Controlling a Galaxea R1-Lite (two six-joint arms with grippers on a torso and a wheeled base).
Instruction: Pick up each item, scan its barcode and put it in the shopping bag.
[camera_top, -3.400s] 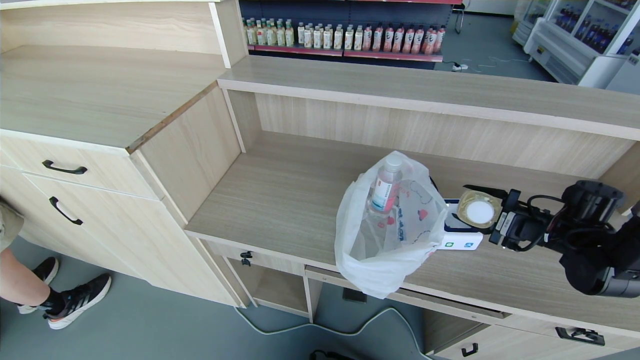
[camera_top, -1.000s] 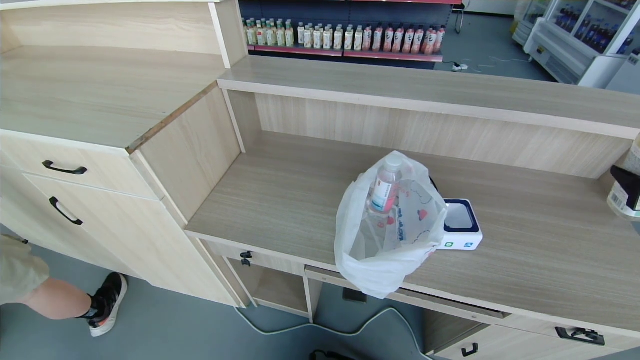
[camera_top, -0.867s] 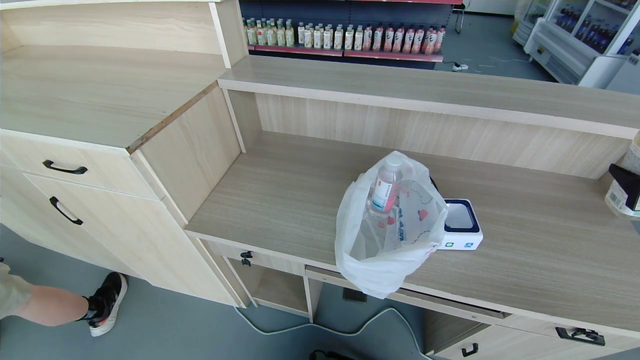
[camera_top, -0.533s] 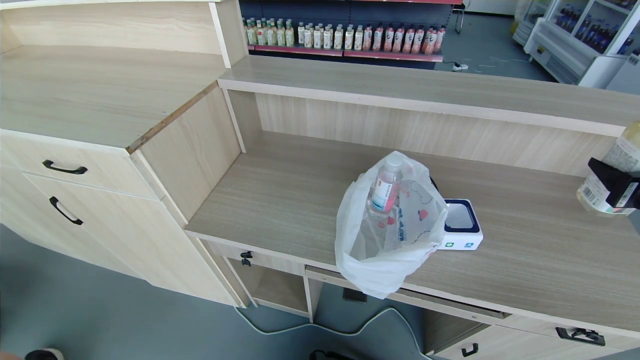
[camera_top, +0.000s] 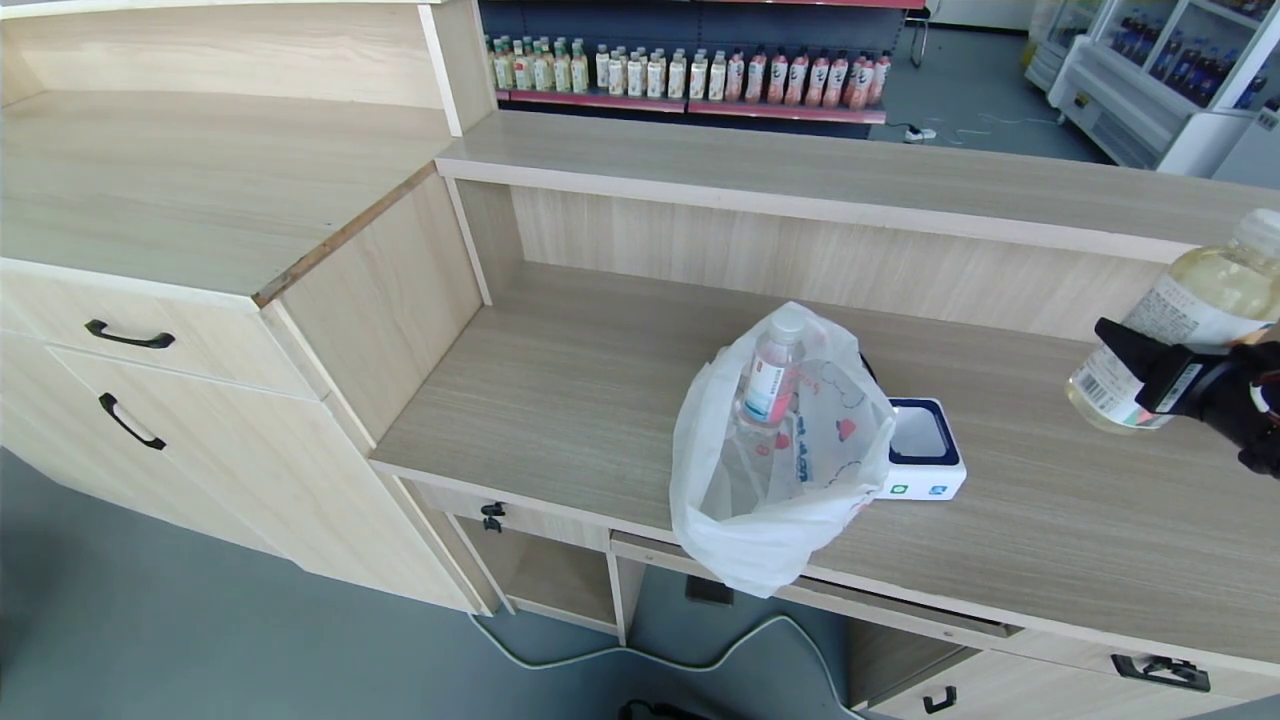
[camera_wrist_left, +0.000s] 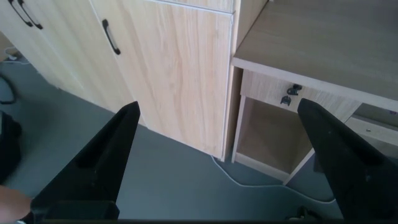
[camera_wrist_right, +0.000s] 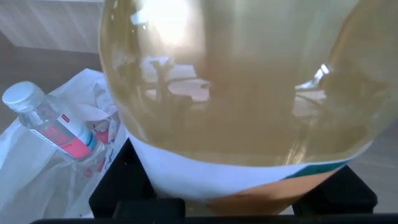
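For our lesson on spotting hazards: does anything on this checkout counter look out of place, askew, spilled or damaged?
Nothing is spilled or broken. The shopping bag sags over the front edge of the counter, the small bottle inside it leans, and the bag hides part of the scanner. The right gripper holds a large bottle tilted.

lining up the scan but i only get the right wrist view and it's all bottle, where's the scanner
Observer: The scanner sits on the counter, right beside the bag, on its right.
Operator: where's my bottle from it
Observer: The right hand holds the bottle in the air, tilted, well to the right of the scanner.
Operator: and the left hand
Observer: The left hand is open, by the cupboard, over the floor.
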